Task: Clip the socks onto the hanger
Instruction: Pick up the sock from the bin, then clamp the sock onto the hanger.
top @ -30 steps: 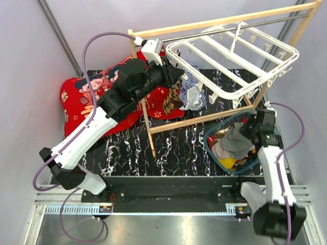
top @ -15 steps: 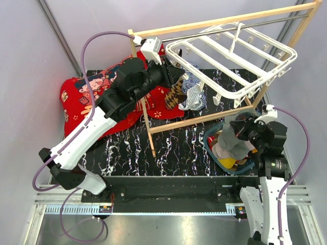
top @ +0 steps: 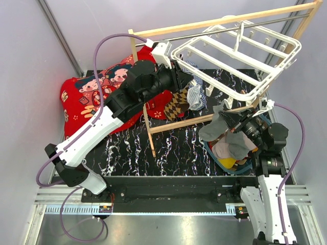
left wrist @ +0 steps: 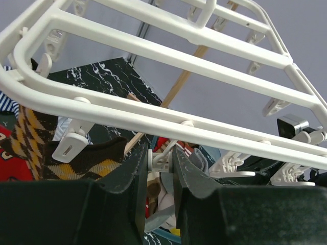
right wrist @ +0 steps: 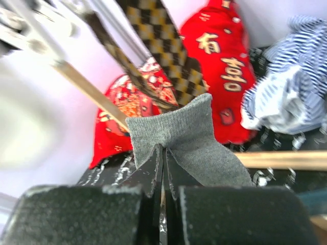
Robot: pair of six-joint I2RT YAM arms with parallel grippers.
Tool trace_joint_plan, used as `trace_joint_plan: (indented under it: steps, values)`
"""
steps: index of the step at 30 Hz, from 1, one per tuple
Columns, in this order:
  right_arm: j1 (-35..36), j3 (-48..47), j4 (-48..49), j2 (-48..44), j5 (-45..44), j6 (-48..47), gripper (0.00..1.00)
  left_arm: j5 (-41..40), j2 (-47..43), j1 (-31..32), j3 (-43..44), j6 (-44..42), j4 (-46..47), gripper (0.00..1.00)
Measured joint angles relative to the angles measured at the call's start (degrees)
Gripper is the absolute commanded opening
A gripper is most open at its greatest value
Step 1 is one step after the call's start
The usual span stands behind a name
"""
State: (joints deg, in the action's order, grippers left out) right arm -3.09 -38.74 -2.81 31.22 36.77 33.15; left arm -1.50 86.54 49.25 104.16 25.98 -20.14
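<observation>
Far left there's a red printed cloth (top: 82, 97) lying on the table. The left gripper (top: 176, 76) is up at the near-left corner of the hanger (top: 232, 54), and the checkered sock (top: 176, 104) hangs off that corner just below it, next to the blue-and-white striped cloth (top: 196, 94).

The overhead view can't show what those fingers are doing, but the left wrist cam can: the left gripper (left wrist: 160, 159) is squeezed almost closed on a white clip peg (left wrist: 161, 159) dangling under the hanger (left wrist: 168, 48) rail, with the checkered sock (left wrist: 30, 132) off to the left of it.

Over to the right, the right gripper (top: 232, 121) sits just below the hanger's front edge, pinching a grey sock (top: 212, 130) that droops over the basket (top: 207, 142) of other laundry. The right wrist cam shows the fingers (right wrist: 148, 171) clamped tight on the grey sock (right wrist: 189, 138) cuff, with the checkered sock (right wrist: 163, 46) and the striped cloth (right wrist: 286, 97) behind it.
</observation>
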Motion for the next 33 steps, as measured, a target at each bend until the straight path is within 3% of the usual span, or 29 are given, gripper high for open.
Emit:
trace_joint_plan:
  steps: [17, 27, 33]
  values:
    - [12.0, 3.2, 20.5, 7.3, -0.9, 5.3, 0.00, 4.0, 1.8, 1.7, 0.5, 2.0, -1.2, 0.00]
    - [12.7, 3.3, 25.2, 9.5, -3.1, 5.2, 0.00, 7.5, 1.8, 2.6, 0.7, 3.5, -1.4, 0.00]
    - [12.8, 6.9, 23.4, 2.6, -4.8, 2.8, 0.00, 7.5, 1.8, 2.6, 2.1, 3.5, -3.4, 0.00]
